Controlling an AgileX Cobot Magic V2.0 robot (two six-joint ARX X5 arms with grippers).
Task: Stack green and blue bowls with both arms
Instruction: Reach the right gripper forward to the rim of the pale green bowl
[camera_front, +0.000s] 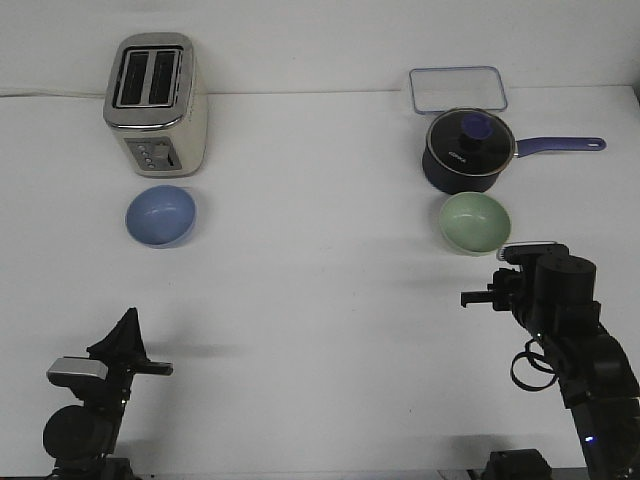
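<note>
Front view: matte blue bowl (160, 215), green bowl (475, 222)

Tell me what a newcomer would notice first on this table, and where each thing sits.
The cream toaster stands far left, with the blue bowl just in front of it. Far right is a dark saucepan with a purple handle, a clear lidded container behind it and the green bowl in front. The left gripper and right gripper wait at the near edge, touching nothing.
</note>
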